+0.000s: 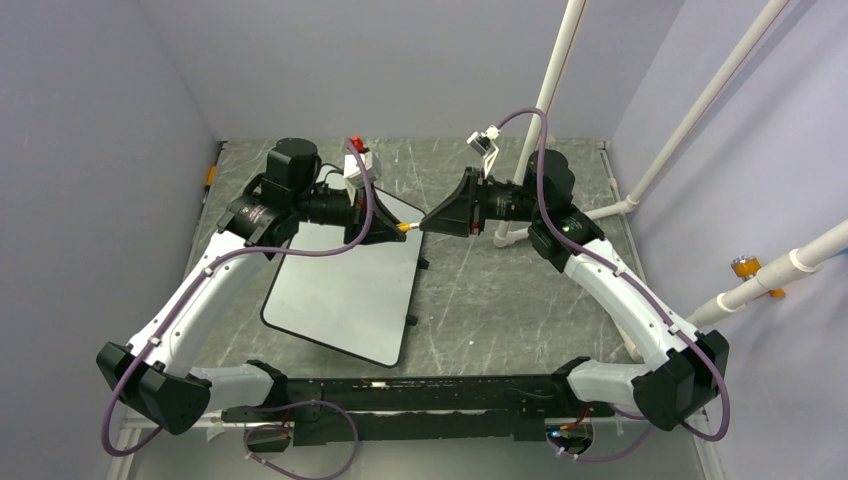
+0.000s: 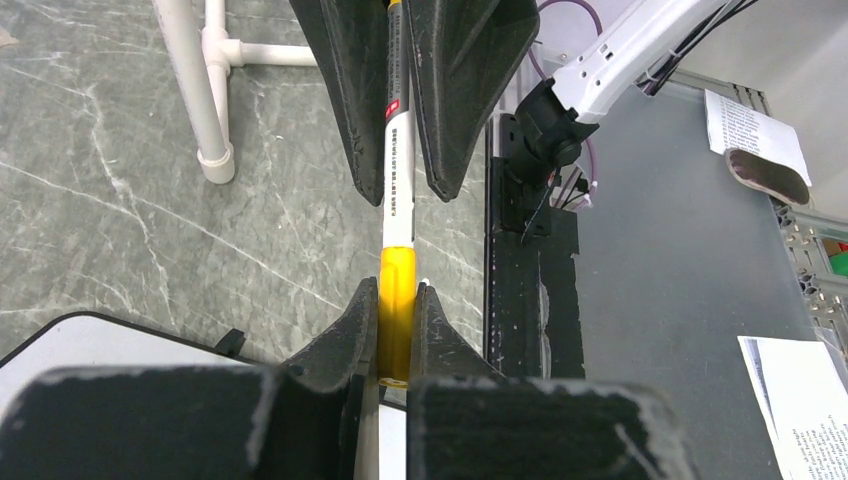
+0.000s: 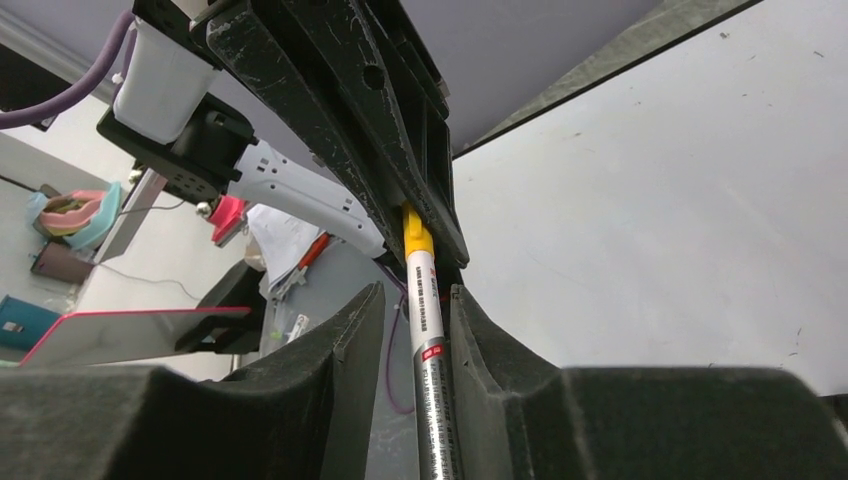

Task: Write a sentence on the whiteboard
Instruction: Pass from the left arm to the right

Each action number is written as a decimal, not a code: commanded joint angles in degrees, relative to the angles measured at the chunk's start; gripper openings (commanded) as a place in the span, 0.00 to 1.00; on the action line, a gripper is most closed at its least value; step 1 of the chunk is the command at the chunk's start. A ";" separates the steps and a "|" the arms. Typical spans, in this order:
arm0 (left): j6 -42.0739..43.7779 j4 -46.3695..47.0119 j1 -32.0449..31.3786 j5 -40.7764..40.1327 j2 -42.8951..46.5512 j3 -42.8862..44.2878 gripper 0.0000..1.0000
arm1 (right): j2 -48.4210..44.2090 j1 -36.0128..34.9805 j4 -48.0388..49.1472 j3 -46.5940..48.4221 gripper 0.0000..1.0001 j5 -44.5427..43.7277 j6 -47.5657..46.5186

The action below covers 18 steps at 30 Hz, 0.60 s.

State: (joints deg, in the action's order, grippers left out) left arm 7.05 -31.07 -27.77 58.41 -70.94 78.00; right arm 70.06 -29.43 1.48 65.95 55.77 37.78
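Note:
The whiteboard (image 1: 340,290) lies tilted on the table left of centre, its visible face blank white; a corner of it shows in the left wrist view (image 2: 100,340). The sentence is out of view. A white marker (image 1: 408,227) with a yellow cap hangs level above the board's far right corner, between both grippers. My left gripper (image 1: 388,225) (image 2: 397,292) is shut on the yellow cap (image 2: 397,290). My right gripper (image 1: 432,224) (image 3: 415,292) straddles the marker's barrel (image 3: 428,330). The barrel rests against one finger, and a gap shows beside the other.
White pipes (image 1: 560,90) rise at the back right, with a foot on the table (image 2: 215,160). A red and white object (image 1: 358,160) sits on my left gripper's wrist. Small black clips (image 1: 424,265) stick out of the board's right edge. A black rail (image 1: 400,392) runs along the near edge.

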 commanded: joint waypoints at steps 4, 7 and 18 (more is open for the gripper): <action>0.57 2.86 -0.53 0.73 0.46 -0.91 0.00 | 0.46 -2.39 4.64 0.99 0.27 -0.40 0.89; 0.52 2.76 -0.55 0.71 0.51 -0.86 0.00 | 0.67 -2.58 4.36 0.85 0.22 -0.76 0.83; 0.26 3.11 -0.53 1.10 1.02 -1.08 0.05 | 0.65 -2.61 0.81 1.02 0.00 -2.60 -1.40</action>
State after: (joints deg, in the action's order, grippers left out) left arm 7.07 -31.24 -27.51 59.00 -70.37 77.06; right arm 70.41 -29.95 1.74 65.93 54.59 37.95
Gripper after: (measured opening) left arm 0.092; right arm 0.153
